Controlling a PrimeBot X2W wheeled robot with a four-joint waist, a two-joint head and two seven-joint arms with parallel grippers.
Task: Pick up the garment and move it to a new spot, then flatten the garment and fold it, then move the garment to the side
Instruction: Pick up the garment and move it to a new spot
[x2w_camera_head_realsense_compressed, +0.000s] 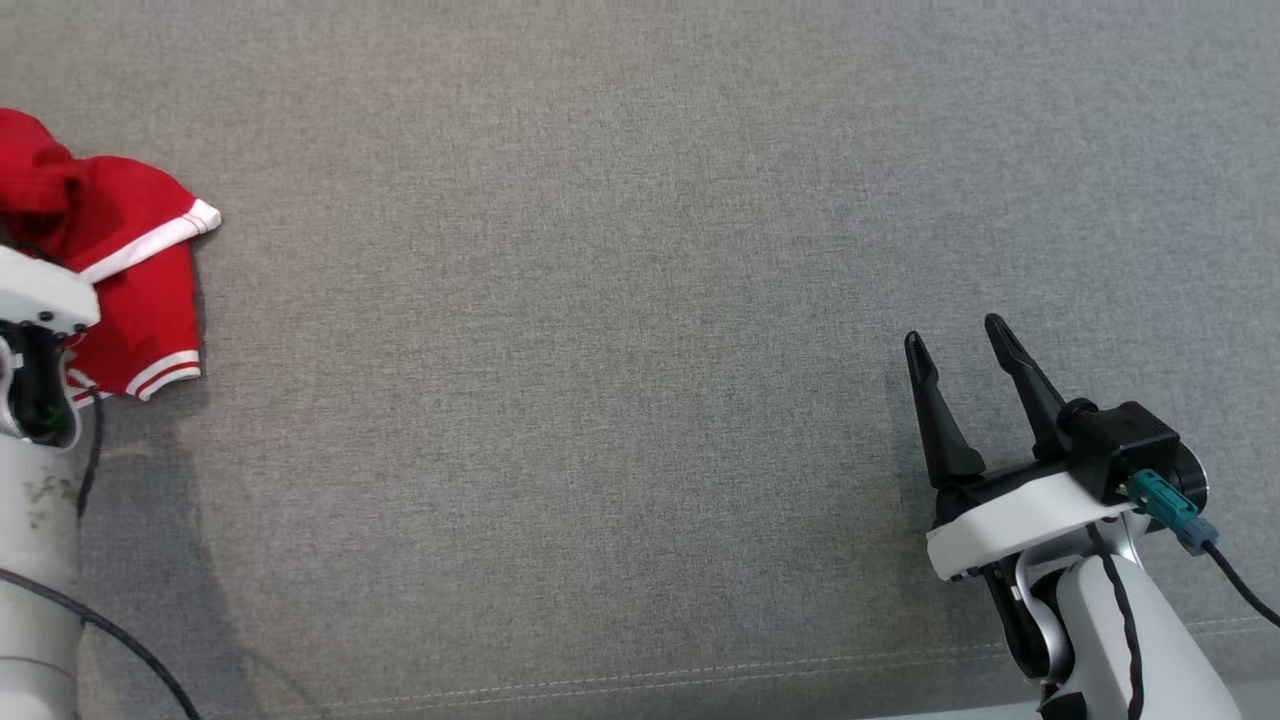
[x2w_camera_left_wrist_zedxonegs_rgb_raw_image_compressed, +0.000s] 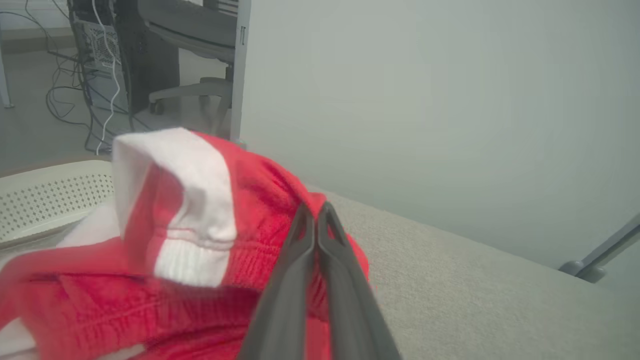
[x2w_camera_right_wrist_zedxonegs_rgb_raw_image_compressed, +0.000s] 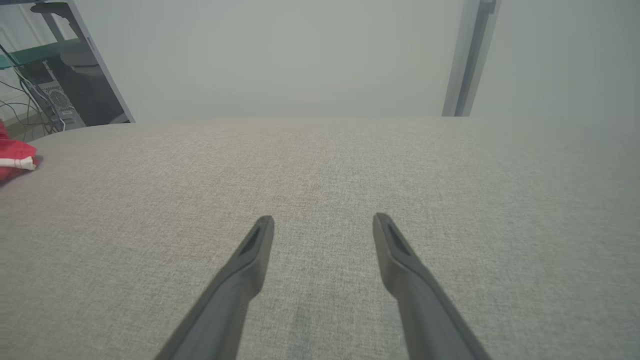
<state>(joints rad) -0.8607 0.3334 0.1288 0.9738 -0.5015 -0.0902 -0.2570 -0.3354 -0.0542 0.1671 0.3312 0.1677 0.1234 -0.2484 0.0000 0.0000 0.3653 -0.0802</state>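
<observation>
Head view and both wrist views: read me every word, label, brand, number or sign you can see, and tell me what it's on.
No readable text anywhere.
garment: red with white stripes, no lettering on the parts showing.
right end effector: no marking visible on its black camera block or teal plug.
computer tower: in the background, too blurred to read anything.

A grey fabric-covered bench (x2w_camera_head_realsense_compressed: 640, 300) is backed by a plain pale wall (x2w_camera_left_wrist_zedxonegs_rgb_raw_image_compressed: 425, 100). Beyond the bench's edge, an office chair (x2w_camera_left_wrist_zedxonegs_rgb_raw_image_compressed: 190, 27), a computer tower (x2w_camera_left_wrist_zedxonegs_rgb_raw_image_compressed: 100, 44) and tangled cables (x2w_camera_left_wrist_zedxonegs_rgb_raw_image_compressed: 65, 100) are seen on a grey floor (x2w_camera_left_wrist_zedxonegs_rgb_raw_image_compressed: 25, 135).
</observation>
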